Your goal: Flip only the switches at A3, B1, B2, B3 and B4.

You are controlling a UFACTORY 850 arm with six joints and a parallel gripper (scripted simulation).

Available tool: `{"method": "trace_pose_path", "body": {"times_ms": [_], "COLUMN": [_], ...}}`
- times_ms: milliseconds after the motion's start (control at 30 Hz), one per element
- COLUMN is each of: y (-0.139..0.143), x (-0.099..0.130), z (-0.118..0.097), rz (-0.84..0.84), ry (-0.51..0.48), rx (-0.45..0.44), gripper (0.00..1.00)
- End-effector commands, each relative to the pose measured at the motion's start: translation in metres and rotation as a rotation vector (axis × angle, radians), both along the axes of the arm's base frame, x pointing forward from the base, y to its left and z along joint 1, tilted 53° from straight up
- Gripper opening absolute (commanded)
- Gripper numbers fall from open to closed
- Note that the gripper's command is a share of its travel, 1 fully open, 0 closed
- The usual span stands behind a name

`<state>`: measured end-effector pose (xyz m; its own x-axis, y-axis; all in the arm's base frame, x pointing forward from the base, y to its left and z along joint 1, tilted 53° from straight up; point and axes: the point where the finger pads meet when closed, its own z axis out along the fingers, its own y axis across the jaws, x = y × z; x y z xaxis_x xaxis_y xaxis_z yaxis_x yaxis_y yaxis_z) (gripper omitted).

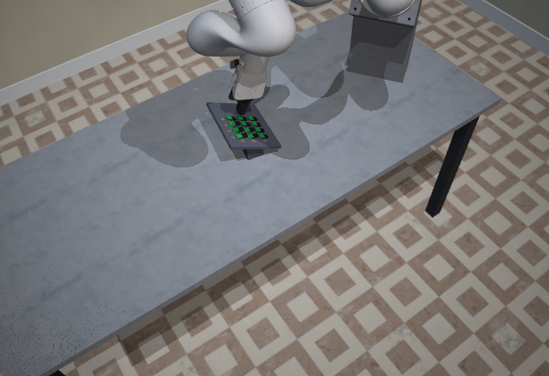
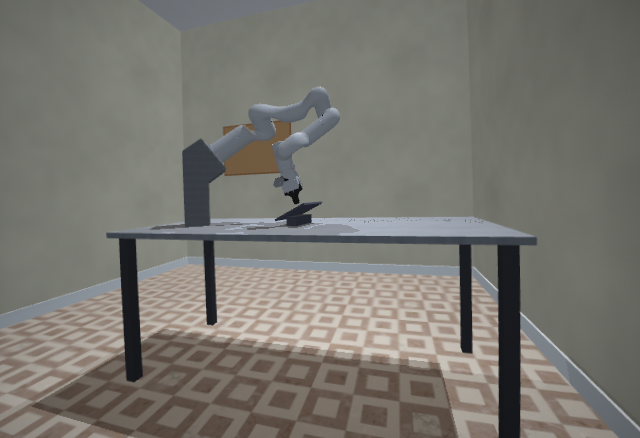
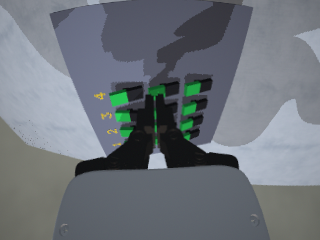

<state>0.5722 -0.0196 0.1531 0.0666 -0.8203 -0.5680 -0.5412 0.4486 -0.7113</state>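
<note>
The switch panel [image 1: 270,140] sits tilted on the table [image 1: 133,212], at 9 o'clock from the arm's pedestal [image 1: 377,52]. The end effector [image 3: 156,135], closed and empty, presses over the middle column. Which switches are already flipped cannot be told; release remains.

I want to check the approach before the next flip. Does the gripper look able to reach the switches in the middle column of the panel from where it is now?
Probably yes. The gripper is shut, holds nothing, and points down at the middle of the switch panel. Nothing stands between its fingertips and the green switches.
</note>
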Motion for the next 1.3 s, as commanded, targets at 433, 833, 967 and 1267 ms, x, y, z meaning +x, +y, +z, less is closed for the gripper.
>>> {"method": "trace_pose_path", "body": {"times_ms": [433,833,967,1267], "y": [0.006,0.007,0.007,0.008], "x": [0.014,0.018,0.018,0.019], "z": [-0.007,-0.009,-0.009,-0.009], "rz": [-0.001,-0.001,-0.001,-0.001], "ry": [0.000,0.000,0.000,0.000], "rx": [0.000,0.000,0.000,0.000], "gripper": [0.00,0.00,0.00,0.00]}}
